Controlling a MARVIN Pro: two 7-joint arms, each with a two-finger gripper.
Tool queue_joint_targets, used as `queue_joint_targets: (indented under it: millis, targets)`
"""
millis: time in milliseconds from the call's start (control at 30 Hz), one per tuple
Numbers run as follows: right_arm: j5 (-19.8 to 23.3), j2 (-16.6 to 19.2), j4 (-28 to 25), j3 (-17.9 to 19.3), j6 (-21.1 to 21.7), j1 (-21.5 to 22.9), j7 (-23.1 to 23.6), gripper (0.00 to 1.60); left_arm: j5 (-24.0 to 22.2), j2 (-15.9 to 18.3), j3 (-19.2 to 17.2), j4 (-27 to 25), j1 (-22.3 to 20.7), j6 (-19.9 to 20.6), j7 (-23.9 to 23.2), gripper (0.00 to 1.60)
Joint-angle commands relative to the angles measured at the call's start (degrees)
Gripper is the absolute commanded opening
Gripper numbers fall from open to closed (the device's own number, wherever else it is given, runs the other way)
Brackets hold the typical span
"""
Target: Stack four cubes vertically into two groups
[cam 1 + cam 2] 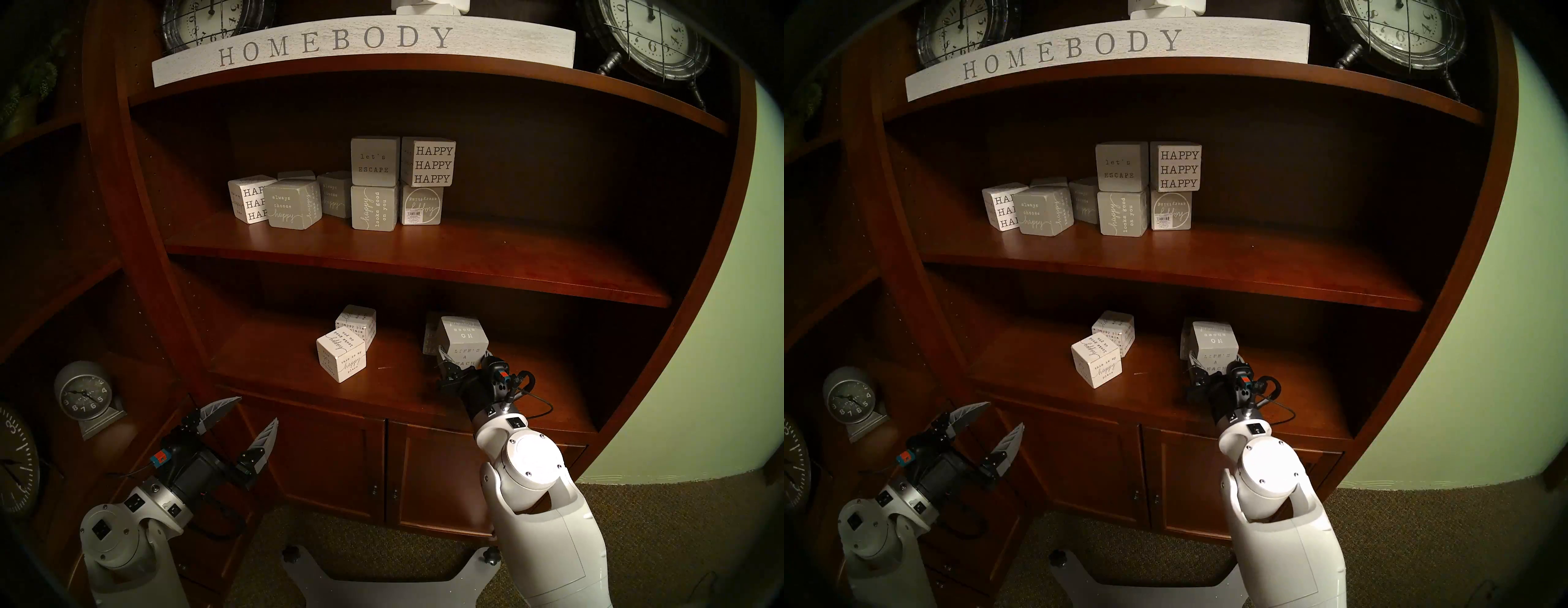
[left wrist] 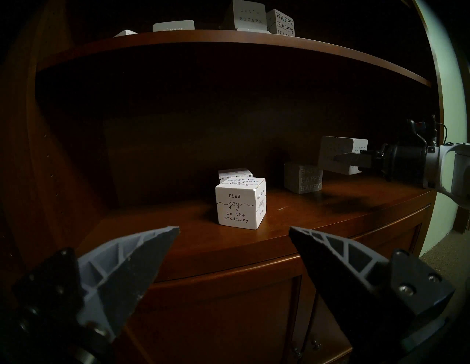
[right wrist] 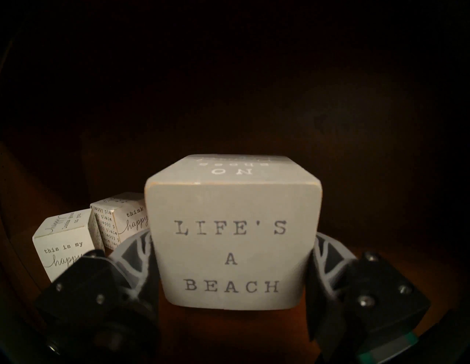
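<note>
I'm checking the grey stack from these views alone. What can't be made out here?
- Grey HAPPY cube: nearly all hidden in both head views behind the held LIFE'S A BEACH cube; absent from the right wrist view.
- Right gripper fingertips: hidden beside the held cube in the right wrist view.
- Rear white cube: mostly hidden by the front white cube in the left wrist view.

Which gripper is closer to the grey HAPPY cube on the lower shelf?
Right gripper, holding another cube just above the grey HAPPY cube. Left gripper hangs before the shelf.

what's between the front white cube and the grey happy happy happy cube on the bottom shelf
Nothing: in the left wrist view, bare brown shelf separates the front white cube from the grey HAPPY HAPPY HAPPY cube.
</note>
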Motion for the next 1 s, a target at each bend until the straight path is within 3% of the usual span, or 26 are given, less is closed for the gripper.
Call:
queue_joint_targets:
  millis: [0, 967]
  targets:
    - [-0.3, -2.5, -0.8, -0.4, 1.2, 6.6, -1.9, 0.0, -0.1, 0.0, 0.1, -0.7, 0.0, 0.0, -0.1, 1.6]
    - [-1.7, -5.5, 13.6, -2.0, 2.1, 20.3, -7.2, 0.0, 0.3, -0.5, -0.3, -0.7, -0.4, 0.0, -0.7, 1.6]
